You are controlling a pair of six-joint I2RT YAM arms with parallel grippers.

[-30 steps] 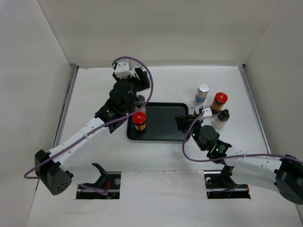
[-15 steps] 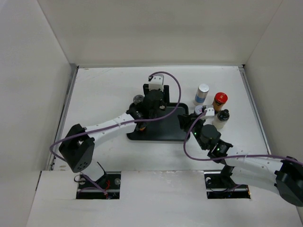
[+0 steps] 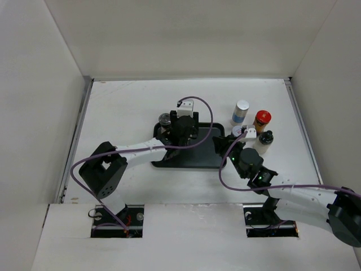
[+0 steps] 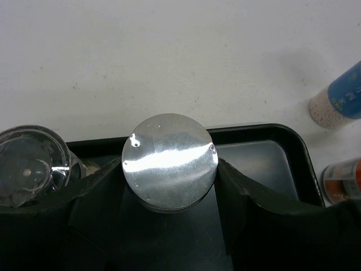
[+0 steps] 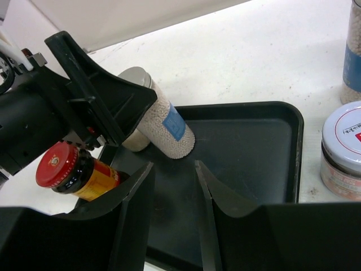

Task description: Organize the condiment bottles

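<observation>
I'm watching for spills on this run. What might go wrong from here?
The left tool grips a bottle that looks tilted over the tray; released so, it may topple. The red-lidded jar stands close by and might be knocked. The open right tool hovers near, risking a clash.

White bottle w/ blue label (image 5: 169, 127): leans, silver cap up-left, pinched by black fingers of L gripper (image 5: 132, 107). Btm end low over black tray (image 5: 298, 152); touching or not, can't tell. Red-lid jar (image 5: 70, 169) just below-left, partly behind R finger. R gripper (image 5: 174, 165) at btm, fingers apart. Off tray at R: silver-lid jar (image 5: 343, 152), and blue-label bottle (image 5: 354, 56) behind it.
</observation>
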